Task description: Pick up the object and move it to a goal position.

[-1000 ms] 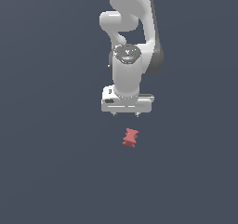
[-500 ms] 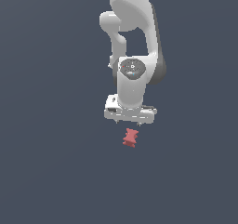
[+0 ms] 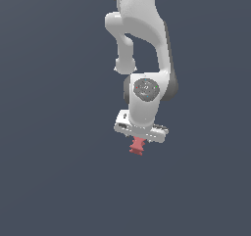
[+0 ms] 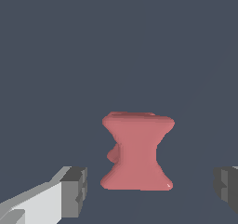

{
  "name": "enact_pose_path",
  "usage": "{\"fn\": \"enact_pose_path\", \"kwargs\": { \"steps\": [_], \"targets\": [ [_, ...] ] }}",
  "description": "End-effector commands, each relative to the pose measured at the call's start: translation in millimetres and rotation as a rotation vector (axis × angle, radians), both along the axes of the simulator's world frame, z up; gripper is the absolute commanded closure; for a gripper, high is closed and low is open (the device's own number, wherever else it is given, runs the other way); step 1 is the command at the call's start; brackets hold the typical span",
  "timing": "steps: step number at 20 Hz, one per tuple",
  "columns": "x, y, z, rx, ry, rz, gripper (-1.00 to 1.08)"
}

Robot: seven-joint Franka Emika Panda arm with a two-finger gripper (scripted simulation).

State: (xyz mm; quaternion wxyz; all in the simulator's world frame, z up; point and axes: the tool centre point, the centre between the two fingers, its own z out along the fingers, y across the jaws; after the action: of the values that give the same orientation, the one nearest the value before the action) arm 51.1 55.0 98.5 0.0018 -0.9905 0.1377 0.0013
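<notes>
On the dark grey-blue floor, just under my arm's wrist, sits the red block; in the exterior view most of it shows below the white hand body, only its top edge hidden behind it. I see the white Panda arm come down from the top of frame, bent over so the gripper points at the floor, with the round joint cap facing the camera. The hand body looks tilted, lower toward the exterior view's right. From the wrist view I get the clearer read: the block stands between my two fingers, pinched at the waist, wider at both ends, matte red with a small bump on one side. One fingertip is grey-padded on a white finger, the other pad is at the frame edge and partly cut off. Fingers are spread apart, with visible floor gap between each pad and the block, so nothing is touching it as far as I can see. The block is much narrower than the finger spread and sits nearer the white-backed finger than the other. I can't tell from either view how far above the floor the pads are. No goal marker is visible to me in either frame.
</notes>
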Motion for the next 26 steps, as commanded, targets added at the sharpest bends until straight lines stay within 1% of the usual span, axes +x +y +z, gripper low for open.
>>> {"fn": "enact_pose_path", "kwargs": {
  "steps": [1,9,18,24,25,26],
  "targets": [
    [3.4,1.6,-4.6,-0.003,-0.002,-0.018,-0.92],
    [4.1,2.7,-10.1,-0.003,-0.001,-0.023,-0.92],
    [3.4,2.7,-50.6,-0.004,-0.002,-0.026,-0.92],
    [4.9,2.8,-57.3,-0.004,-0.002,-0.027,-0.92],
    [4.9,2.8,-57.3,-0.004,-0.002,-0.027,1.08],
    [4.9,2.8,-57.3,-0.004,-0.002,-0.027,1.08]
  ]
}}
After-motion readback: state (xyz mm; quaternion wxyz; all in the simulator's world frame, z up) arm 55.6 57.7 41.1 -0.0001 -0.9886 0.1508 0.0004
